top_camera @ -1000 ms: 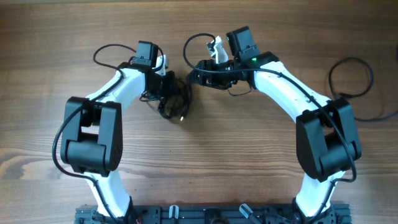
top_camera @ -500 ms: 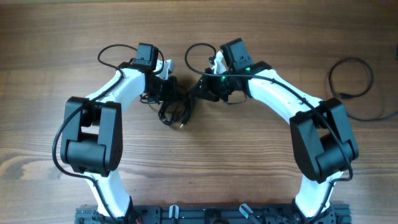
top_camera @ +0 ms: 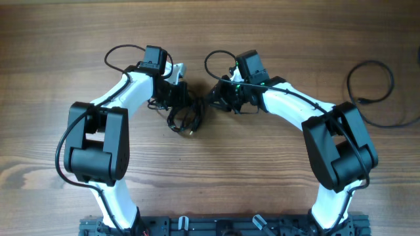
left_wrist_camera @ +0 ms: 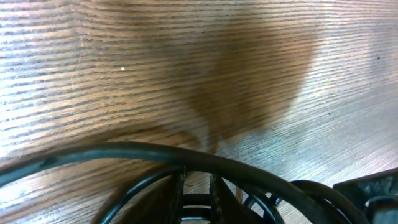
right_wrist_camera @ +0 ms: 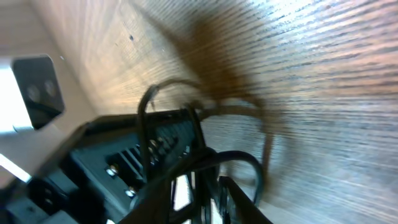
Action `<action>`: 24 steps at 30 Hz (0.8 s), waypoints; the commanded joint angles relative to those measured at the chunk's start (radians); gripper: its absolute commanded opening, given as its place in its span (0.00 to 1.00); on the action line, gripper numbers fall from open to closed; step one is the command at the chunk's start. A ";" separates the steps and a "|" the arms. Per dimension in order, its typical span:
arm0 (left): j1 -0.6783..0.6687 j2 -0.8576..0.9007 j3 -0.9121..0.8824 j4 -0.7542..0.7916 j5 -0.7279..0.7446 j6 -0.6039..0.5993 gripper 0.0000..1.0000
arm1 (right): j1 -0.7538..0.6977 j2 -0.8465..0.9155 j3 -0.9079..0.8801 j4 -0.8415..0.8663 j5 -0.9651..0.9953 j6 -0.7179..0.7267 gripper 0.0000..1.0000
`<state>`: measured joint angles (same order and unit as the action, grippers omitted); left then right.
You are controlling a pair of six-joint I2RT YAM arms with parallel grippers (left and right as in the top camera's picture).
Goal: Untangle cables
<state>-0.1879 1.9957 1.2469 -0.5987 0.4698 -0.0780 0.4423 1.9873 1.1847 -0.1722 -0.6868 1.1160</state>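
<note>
Cables (top_camera: 186, 117) bunch between left gripper (top_camera: 178, 92) and right gripper (top_camera: 216, 98).

Light and image quality: overhead view clean, both wrist views soft.

Overhead: bright, even, diffuse light; tabletop (top_camera: 210, 33) grain crisp, only short faint shadows beside the arms (top_camera: 125, 92). Left wrist: very close range, cables (left_wrist_camera: 143, 152) in the foreground out of focus; broad soft dark shadow on the wood at centre, pale sheen toward the lower right. Right wrist: blur in parts of the frame, wood grain smeared at upper left but still readable near the centre, washed-out bright patch at upper left, smudged dark shadow near top centre, cable edges indistinct.
</note>
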 commanded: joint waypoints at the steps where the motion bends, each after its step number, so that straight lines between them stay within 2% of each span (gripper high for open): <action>1: 0.002 0.012 0.008 0.000 0.012 0.049 0.17 | 0.000 0.019 -0.003 0.025 0.006 0.075 0.29; 5: 0.002 0.013 0.008 0.005 0.012 0.049 0.17 | 0.000 0.019 -0.003 0.063 0.010 0.146 0.30; 17: 0.002 0.013 0.008 0.008 0.012 0.049 0.17 | 0.047 0.019 -0.003 0.068 0.020 0.170 0.30; 24: 0.002 0.013 0.008 0.007 0.012 0.049 0.18 | 0.051 0.019 -0.003 0.066 0.066 0.170 0.16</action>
<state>-0.1879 1.9957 1.2469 -0.5949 0.4698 -0.0528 0.4900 1.9881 1.1843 -0.1066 -0.6529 1.2831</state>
